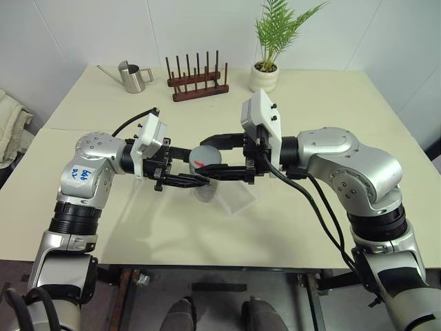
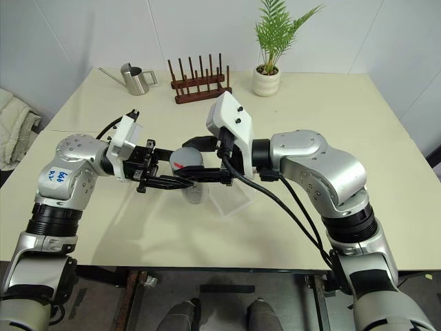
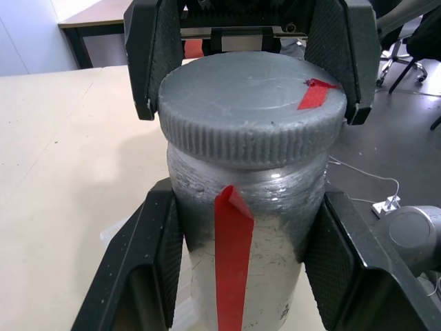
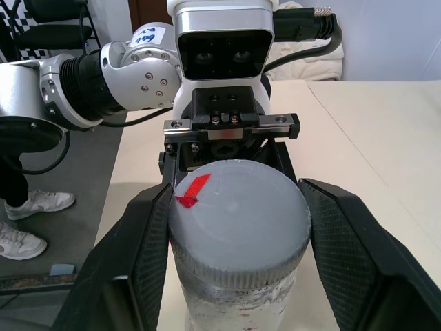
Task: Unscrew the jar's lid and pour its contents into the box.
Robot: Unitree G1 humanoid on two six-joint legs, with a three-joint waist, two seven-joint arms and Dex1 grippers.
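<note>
Grey lid (image 3: 251,103) sits upright atop jar (image 3: 244,234); left gripper (image 1: 180,181) clamps jar body, right gripper (image 1: 224,157) clamps lid.

My left black tool (image 3: 244,262) and my right black tool (image 4: 234,269) have matt plastic fingers (image 3: 155,269) with finely stippled rubbery pads. The small silvery-grey cylindrical jar (image 3: 248,276) looks like clear plastic coated in streaky, dull metallic paint, with a glossy red tape strip. Its round grey lid (image 3: 251,110) is matt, slightly grainy, ribbed round the rim. The shallow clear plastic box (image 1: 238,200) is glossy. The cream surface (image 1: 310,110) is smooth and matt. The steel watering can (image 1: 132,76) shines; the brown peg rack (image 1: 196,79) is wood
</note>
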